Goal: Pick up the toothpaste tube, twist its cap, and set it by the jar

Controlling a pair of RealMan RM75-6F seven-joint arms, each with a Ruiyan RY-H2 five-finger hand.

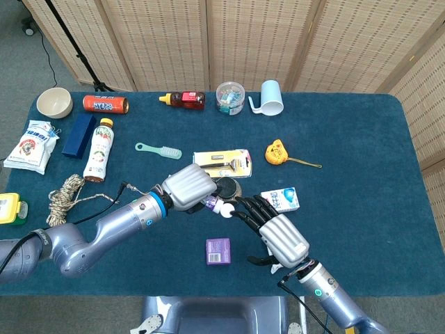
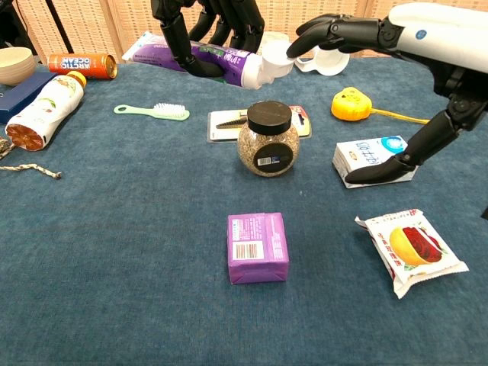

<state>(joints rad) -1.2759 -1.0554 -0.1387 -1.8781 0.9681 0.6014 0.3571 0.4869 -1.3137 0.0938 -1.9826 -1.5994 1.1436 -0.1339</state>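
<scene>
Tube up mid-tabletop, cap met by R fingers.
Left hand (image 2: 210, 23) grasps toothpaste tube (image 2: 206, 58) above jar (image 2: 268, 139); right hand (image 2: 358, 34) unclenched, fingertips (image 2: 293, 52) at cap (image 2: 276, 59).

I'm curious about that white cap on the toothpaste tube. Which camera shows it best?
The chest view. There the white cap shows large and side-on at the end of the toothpaste tube, with the right hand reaching its fingers to it. In the head view the cap is a small white spot between the two hands.
</scene>
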